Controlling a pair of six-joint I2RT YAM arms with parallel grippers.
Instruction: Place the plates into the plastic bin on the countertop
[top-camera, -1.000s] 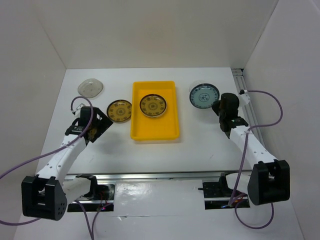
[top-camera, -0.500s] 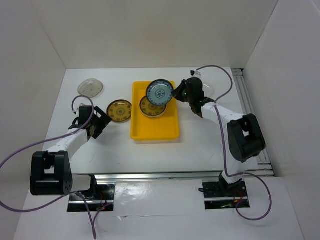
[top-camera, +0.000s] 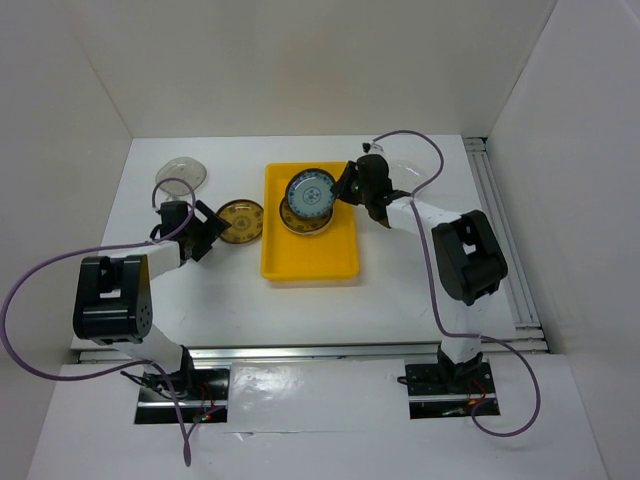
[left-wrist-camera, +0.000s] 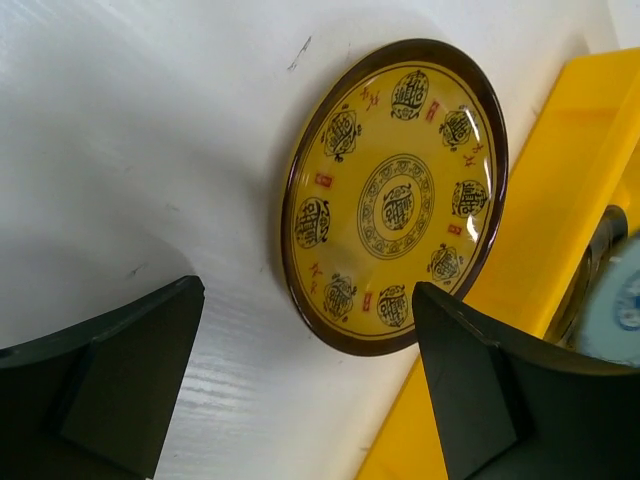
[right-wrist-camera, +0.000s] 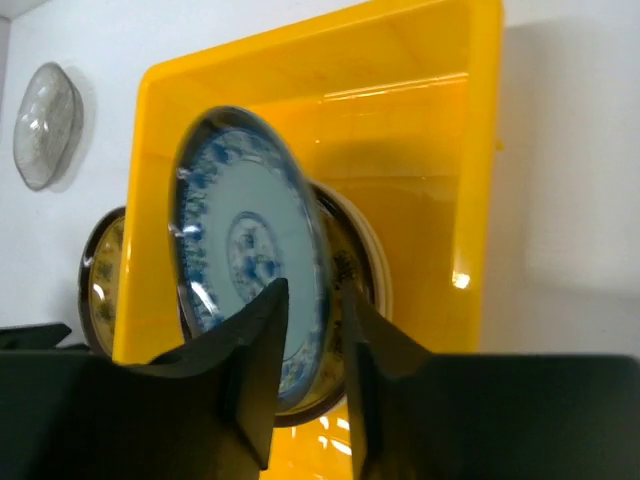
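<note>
– Four plates show overhead; which lies where, left to right?
– Far left, a clear glass plate (top-camera: 181, 172) rests on the counter (top-camera: 200, 300). Next, the left gripper (left-wrist-camera: 310, 295) hovers with its fingers (left-wrist-camera: 120, 390) spread wide apart and holding nothing. It is poised over the near rim of a yellow-and-brown plate (left-wrist-camera: 395, 210), which lies flat just beside the plastic bin (top-camera: 340, 262). Inside the bin lies a second patterned plate (top-camera: 300, 225). Above that, the blue-patterned plate (right-wrist-camera: 250, 250) is tilted on edge, with the right gripper (right-wrist-camera: 312, 300) at its lower rim and its fingers (right-wrist-camera: 255, 370) opening, one on each face.
– How will such plates handle?
– Judging from their gloss and thin rims, they are stiff, light, slippery and likely breakable. A flat plate offers no purchase on its face, so the raised rim is the place to take hold, one finger over the lip and one outside it. The grip on the blue plate is loosening, so the plate could swing or slide in the grip. Lowering it close to the plate beneath before fully letting go would spare both a knock.
– And the plate by the left gripper?
– Its far rim lies close to the bin wall, which leaves little room there. The near edge, below the open fingers, seems the better hold.
</note>
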